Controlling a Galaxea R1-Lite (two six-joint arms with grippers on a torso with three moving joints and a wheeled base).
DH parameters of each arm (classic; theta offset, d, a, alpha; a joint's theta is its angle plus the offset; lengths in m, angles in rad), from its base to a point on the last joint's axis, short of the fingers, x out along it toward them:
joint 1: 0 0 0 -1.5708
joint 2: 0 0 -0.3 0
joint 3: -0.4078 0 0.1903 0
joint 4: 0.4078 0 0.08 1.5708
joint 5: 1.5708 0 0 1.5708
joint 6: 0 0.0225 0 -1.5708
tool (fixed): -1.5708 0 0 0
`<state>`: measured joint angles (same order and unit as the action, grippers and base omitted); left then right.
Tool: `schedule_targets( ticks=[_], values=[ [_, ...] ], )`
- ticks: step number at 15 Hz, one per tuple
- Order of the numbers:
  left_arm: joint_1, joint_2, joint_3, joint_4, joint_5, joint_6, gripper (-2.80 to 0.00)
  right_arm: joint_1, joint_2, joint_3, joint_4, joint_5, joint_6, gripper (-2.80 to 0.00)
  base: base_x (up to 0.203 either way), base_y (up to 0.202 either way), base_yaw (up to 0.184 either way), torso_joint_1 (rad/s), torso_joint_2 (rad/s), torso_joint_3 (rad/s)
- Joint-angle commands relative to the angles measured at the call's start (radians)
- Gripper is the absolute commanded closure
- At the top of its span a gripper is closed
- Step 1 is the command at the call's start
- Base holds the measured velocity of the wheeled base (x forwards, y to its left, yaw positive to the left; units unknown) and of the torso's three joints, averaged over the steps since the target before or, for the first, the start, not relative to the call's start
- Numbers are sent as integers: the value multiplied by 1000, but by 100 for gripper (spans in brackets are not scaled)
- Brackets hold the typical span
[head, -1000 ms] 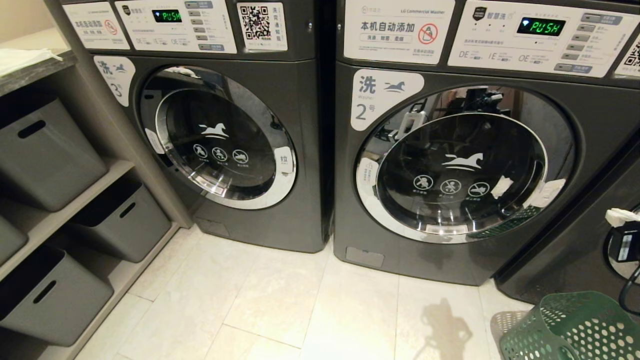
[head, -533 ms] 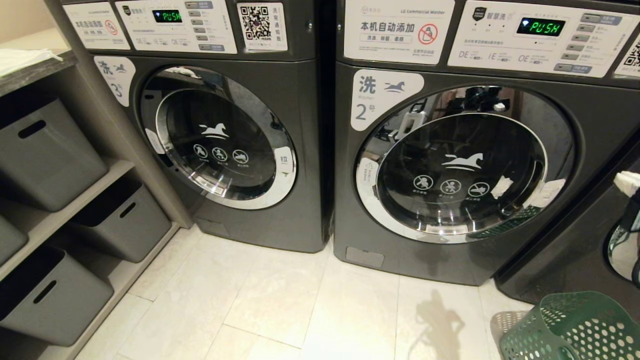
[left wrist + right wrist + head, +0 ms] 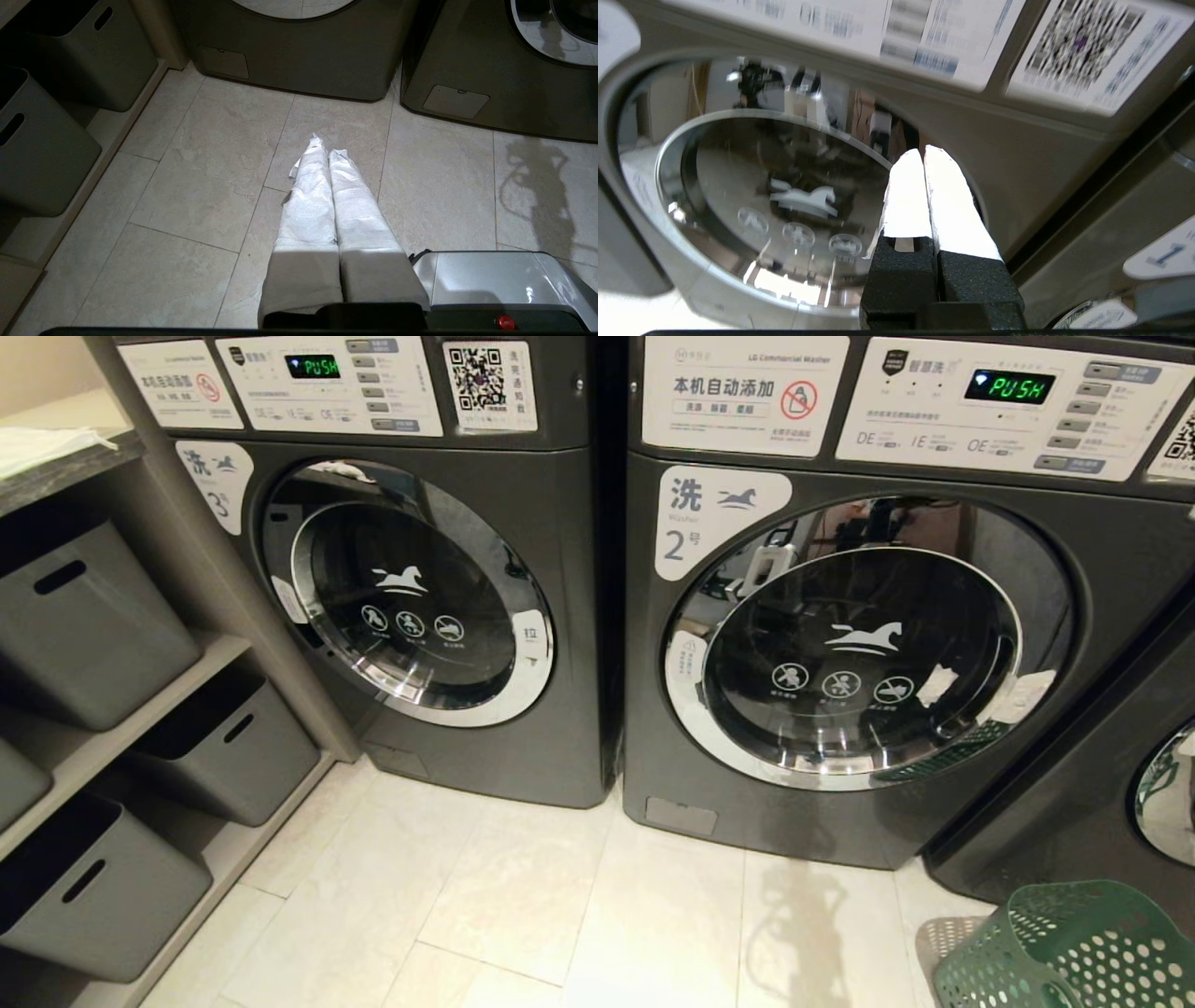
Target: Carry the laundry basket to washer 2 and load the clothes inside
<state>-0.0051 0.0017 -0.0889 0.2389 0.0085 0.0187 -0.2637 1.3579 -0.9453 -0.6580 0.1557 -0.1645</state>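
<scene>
Washer 2 (image 3: 859,653) stands centre-right in the head view, its round glass door closed, with the white horse label (image 3: 709,518) at its upper left. The green laundry basket (image 3: 1064,943) sits on the floor at the bottom right corner; only part of its holed wall shows. The clothes are out of view. My right gripper (image 3: 923,151) is shut and empty, pointing at the right side of washer 2's door (image 3: 775,196); it is outside the head view. My left gripper (image 3: 327,147) is shut and empty, held low over the floor tiles.
Washer 3 (image 3: 411,607) stands to the left of washer 2, and another washer (image 3: 1120,784) to its right. Grey storage bins (image 3: 84,625) fill the shelves at far left. My base (image 3: 490,280) shows beside the left gripper.
The right arm's white-tipped gripper, at the head view's right edge before, has risen and left that view. Its shadow on the floor tiles has shifted.
</scene>
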Motion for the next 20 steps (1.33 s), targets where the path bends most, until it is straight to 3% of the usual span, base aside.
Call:
schedule_targets(
  ticks=[1, 5, 9, 11, 15, 20],
  values=[
    [1, -3, 0, 2, -1, 0, 0, 24, 61, -103, 24, -21, -3, 0, 0, 0, 0, 0, 0, 0],
    [0, -3, 0, 2, -1, 0, 0, 60, 150, -296, 46, -88, -17, 0, 0, 0, 0, 0, 0, 0],
    [0, -3, 0, 2, 0, 0, 0, 60, 169, -287, 24, -196, -46, 0, 0, 0, 0, 0, 0, 0],
    [-1, -3, 0, 2, 1, 0, 0, 64, 175, -286, 21, -198, -41, 0, 0, 0, 0, 0, 0, 0],
    [1, -3, 0, 2, -1, 0, 0, 122, 258, -316, -22, -200, 51, 0, 0, 0, 0, 0, 0, 0],
    [1, -3, 0, 2, 1, 0, 0, 120, 460, -561, -29, -238, 106, 0, 0, 0, 0, 0, 0, 0]
  ],
)
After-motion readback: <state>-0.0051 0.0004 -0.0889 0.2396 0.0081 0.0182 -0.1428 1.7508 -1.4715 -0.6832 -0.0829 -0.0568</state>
